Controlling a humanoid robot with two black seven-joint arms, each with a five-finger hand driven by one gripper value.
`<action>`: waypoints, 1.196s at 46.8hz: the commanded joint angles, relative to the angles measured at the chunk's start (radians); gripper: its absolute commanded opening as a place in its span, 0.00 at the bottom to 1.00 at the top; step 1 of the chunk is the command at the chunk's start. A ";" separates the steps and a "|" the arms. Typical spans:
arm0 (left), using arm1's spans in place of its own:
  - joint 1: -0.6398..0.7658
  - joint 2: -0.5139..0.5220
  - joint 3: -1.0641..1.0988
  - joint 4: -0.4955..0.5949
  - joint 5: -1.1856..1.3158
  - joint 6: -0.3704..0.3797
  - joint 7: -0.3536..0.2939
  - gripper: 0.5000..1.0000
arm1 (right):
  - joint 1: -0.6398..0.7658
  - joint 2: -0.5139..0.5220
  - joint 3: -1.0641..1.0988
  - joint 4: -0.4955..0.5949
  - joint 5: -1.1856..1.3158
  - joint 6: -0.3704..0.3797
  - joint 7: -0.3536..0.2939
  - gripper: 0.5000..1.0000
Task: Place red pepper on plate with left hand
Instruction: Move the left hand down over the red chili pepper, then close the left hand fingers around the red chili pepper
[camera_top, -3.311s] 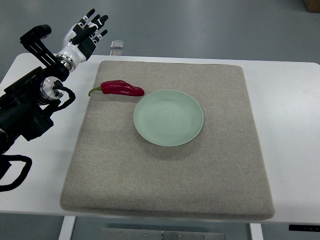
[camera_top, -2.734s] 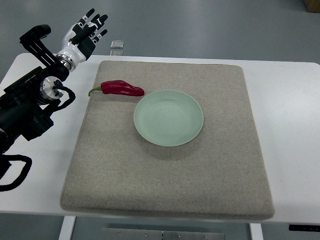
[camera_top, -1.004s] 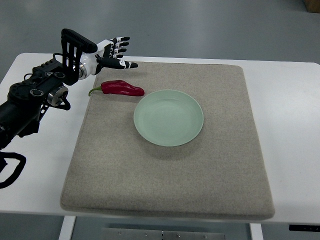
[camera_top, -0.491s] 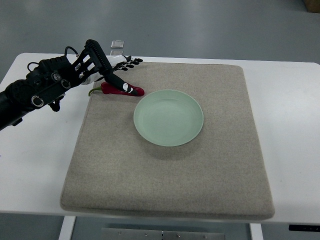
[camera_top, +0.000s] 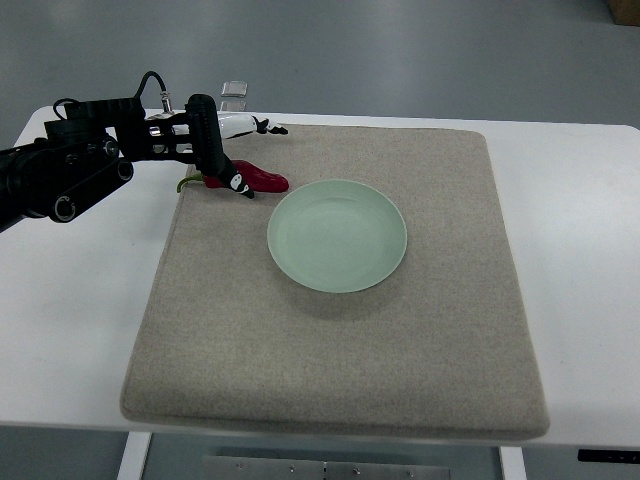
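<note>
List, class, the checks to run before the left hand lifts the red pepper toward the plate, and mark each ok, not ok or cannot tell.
1. Left hand is over the red pepper: ok.
2. Fingers closed around the pepper: cannot tell, the hand hides it.
3. Plate is bare and ready: ok.
4. Path from pepper to plate is free: ok.
5. Pepper lies on the mat, beside the plate's rim: ok.

There is one red pepper (camera_top: 262, 179) under the robot hand (camera_top: 232, 150), one plate (camera_top: 337, 235) to its right, one mat (camera_top: 340, 330), one bench (camera_top: 580, 250).
</note>
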 joint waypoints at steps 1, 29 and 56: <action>0.003 0.000 0.001 0.003 0.059 -0.001 -0.002 0.98 | 0.000 0.000 0.000 0.000 0.000 0.000 0.000 0.86; 0.017 0.000 0.002 0.015 0.088 0.006 -0.002 0.92 | 0.000 0.000 0.000 0.000 0.000 0.000 0.000 0.86; 0.018 -0.002 0.002 0.013 0.088 0.006 -0.002 0.41 | 0.000 0.000 0.000 0.000 0.000 0.000 0.000 0.86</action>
